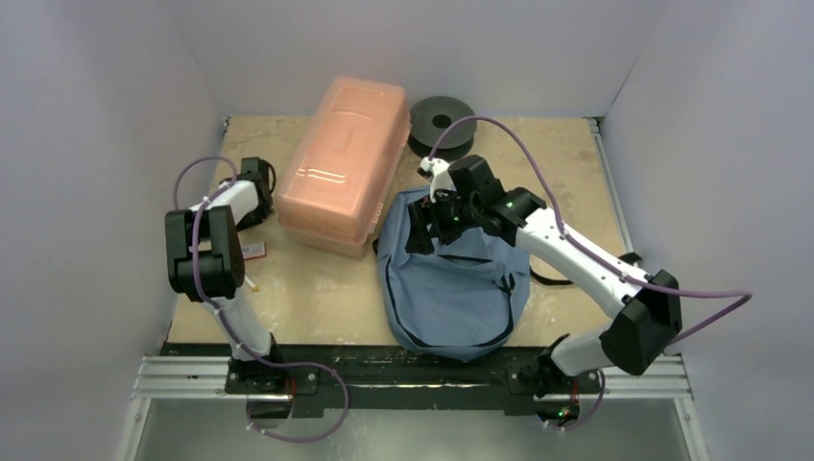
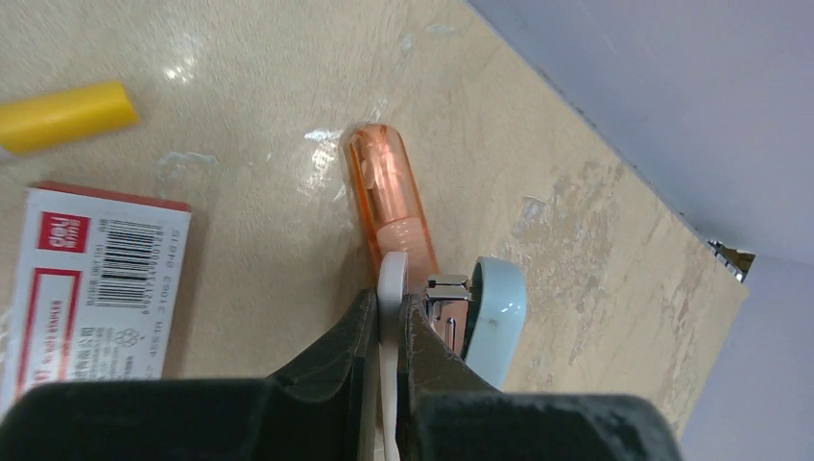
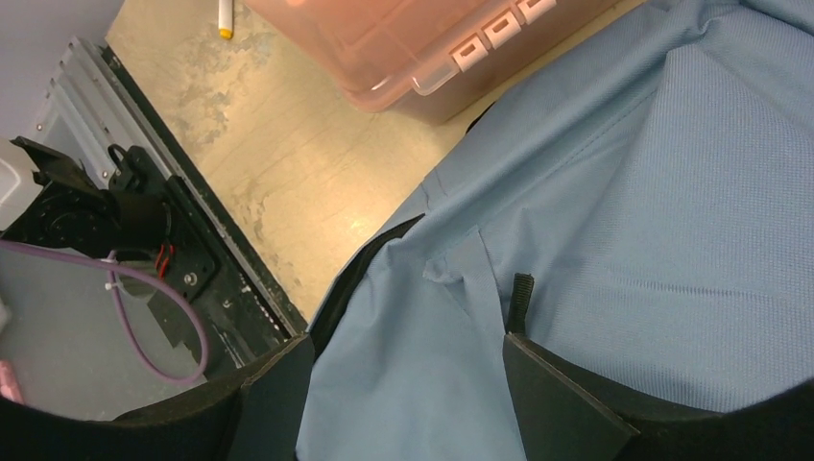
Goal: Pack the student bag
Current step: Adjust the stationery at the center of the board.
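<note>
Top external view showed me the student bag [image 1: 451,288] lying flat on the table [image 1: 317,298], in front of the right arm's base, with its top end pointing toward the far wall. Just to its left, the pink box [image 1: 346,173] lay closed, one corner touching or nearly touching the bag's upper edge. A black spool [image 1: 442,123] sat behind them near the back wall. The right gripper [image 1: 427,226] hung over the bag's top end. On the right wrist view I saw its jaws spread wide and unclenched, with blue-grey fabric filling the gap between them. A black zipper pull [image 3: 519,298] stood just ahead of one finger. I could not tell whether the fingers actually pressed into the cloth. The left arm reached along the left side of the pink box. On the left wrist view the left gripper [image 2: 392,305] was clenched on a thin white piece [image 2: 392,274] that poked out between the fingers. I could not say what that piece belonged to. Beside it lay a pale blue rounded item with a metal part [image 2: 485,307] and an orange translucent tube [image 2: 384,197]. Farther left on the tabletop were a red and white barcoded carton [image 2: 91,288] and a yellow cylinder [image 2: 62,115], well apart from the fingers.
</note>
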You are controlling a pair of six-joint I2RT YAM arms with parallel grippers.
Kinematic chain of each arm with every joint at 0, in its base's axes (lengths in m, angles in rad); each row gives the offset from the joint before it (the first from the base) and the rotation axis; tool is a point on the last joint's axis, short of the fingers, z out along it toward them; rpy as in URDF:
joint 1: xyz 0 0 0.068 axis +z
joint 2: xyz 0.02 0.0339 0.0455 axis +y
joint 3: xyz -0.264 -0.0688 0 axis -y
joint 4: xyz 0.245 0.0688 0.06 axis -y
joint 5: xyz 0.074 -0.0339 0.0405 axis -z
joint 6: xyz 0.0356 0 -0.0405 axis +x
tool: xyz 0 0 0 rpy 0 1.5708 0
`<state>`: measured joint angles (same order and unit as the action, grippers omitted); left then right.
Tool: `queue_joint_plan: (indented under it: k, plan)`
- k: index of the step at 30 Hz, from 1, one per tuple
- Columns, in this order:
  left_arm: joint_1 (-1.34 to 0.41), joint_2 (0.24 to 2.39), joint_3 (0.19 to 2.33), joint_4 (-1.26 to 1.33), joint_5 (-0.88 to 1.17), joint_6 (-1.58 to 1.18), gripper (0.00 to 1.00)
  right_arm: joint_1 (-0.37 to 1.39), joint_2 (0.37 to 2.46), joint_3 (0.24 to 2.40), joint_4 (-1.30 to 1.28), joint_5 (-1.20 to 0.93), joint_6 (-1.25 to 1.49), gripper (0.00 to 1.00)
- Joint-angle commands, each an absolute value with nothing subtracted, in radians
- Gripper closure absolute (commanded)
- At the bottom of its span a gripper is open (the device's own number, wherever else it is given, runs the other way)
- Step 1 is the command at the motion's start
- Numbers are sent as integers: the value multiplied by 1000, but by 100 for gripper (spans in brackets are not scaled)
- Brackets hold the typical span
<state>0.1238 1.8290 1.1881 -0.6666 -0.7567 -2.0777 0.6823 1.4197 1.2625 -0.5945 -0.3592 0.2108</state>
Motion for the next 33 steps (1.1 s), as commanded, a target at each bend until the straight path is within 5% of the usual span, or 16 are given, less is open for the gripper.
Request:
queue_joint_plan:
  k: [1, 13, 33]
  plan:
    - [153, 1853, 1117, -464, -688, -2582, 100, 685, 1427, 1315, -607, -370, 187, 24]
    - [228, 1758, 894, -364, -516, -2583, 100, 684, 1466, 1331, -595, -383, 196, 24]
    - [188, 1320, 646, -861, -523, -2565, 100, 720, 1302, 1262, -575, -406, 226, 24]
